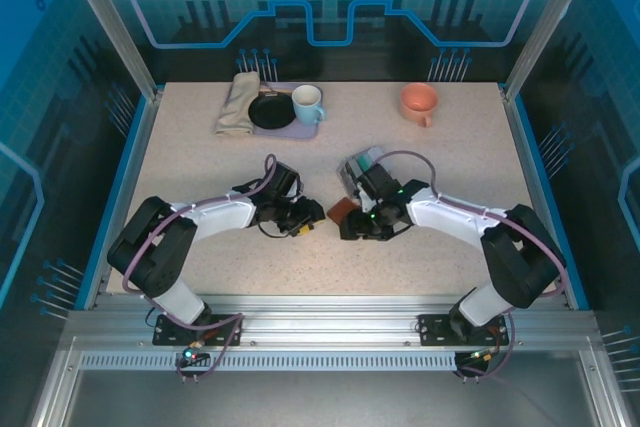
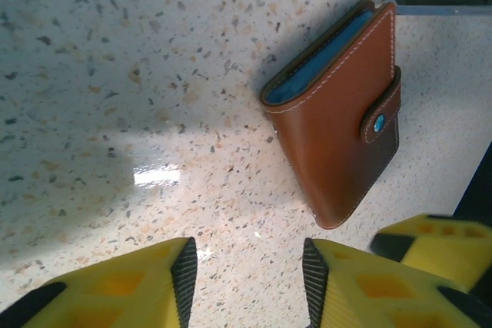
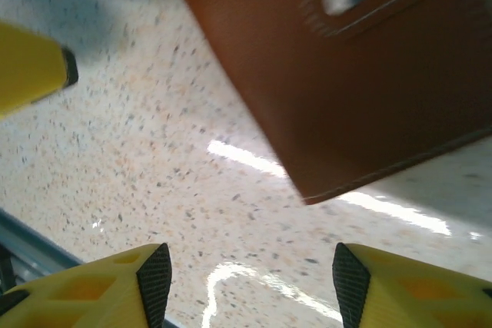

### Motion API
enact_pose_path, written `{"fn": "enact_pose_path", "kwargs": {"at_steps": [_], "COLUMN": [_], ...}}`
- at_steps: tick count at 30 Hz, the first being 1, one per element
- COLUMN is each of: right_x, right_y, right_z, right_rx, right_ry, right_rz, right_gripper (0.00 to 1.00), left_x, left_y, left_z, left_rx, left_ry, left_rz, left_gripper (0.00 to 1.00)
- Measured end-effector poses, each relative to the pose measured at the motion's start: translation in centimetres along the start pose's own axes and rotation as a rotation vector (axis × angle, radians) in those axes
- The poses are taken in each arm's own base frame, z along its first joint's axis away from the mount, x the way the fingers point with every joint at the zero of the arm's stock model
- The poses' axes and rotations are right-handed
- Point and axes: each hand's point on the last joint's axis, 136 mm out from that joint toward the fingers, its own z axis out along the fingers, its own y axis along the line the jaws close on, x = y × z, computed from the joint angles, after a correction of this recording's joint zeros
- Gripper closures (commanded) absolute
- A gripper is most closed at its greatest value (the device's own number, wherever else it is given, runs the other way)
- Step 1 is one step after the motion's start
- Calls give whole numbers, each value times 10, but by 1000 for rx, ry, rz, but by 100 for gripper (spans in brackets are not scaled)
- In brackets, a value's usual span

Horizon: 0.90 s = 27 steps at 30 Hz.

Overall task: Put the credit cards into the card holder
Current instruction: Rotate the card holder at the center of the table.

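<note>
The brown card holder [image 2: 338, 120] lies snapped shut on the speckled table, blue lining showing along its edge. It sits just beyond my left gripper [image 2: 250, 274], which is open with only bare table between its pads. My right gripper [image 3: 250, 282] is also open over bare table, with the card holder [image 3: 346, 74] just ahead of it. In the top view the card holder [image 1: 342, 209] lies between the left gripper [image 1: 306, 219] and the right gripper [image 1: 353, 226]. Teal credit cards [image 1: 370, 158] stick out of a grey tray behind the right arm.
The grey tray [image 1: 353, 169] stands just behind the card holder. At the back left are a folded cloth [image 1: 237, 104], a black dish [image 1: 270, 111] and a white mug [image 1: 307, 103]; an orange cup [image 1: 420, 102] stands back right. A right fingertip [image 2: 434, 240] is close beside the left gripper.
</note>
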Motion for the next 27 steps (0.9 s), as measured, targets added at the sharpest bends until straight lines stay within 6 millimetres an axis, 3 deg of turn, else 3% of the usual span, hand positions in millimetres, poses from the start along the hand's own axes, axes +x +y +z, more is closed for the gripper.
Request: {"fn": "enact_pose_path", "kwargs": {"at_steps": [5, 9, 15, 21, 27], "right_x": [-48, -72, -67, -49, -36], "right_y": [-23, -29, -36, -30, -30], "right_z": [-25, -17, 17, 31, 36], "right_rx": [25, 28, 29, 6, -15], "right_ry": [-107, -105, -14, 25, 35], "right_rz": [30, 24, 33, 18, 30], "right_gripper": [38, 39, 42, 57, 63], "left_x": [-1, -2, -6, -7, -9], "left_y": [-1, 2, -4, -3, -7], "left_z": [7, 17, 24, 31, 35], "left_rx": [13, 11, 30, 33, 46], "left_ry": [14, 35, 43, 54, 65], "left_rz": [-23, -47, -57, -76, -77], "left_gripper": [49, 48, 48, 49, 50]}}
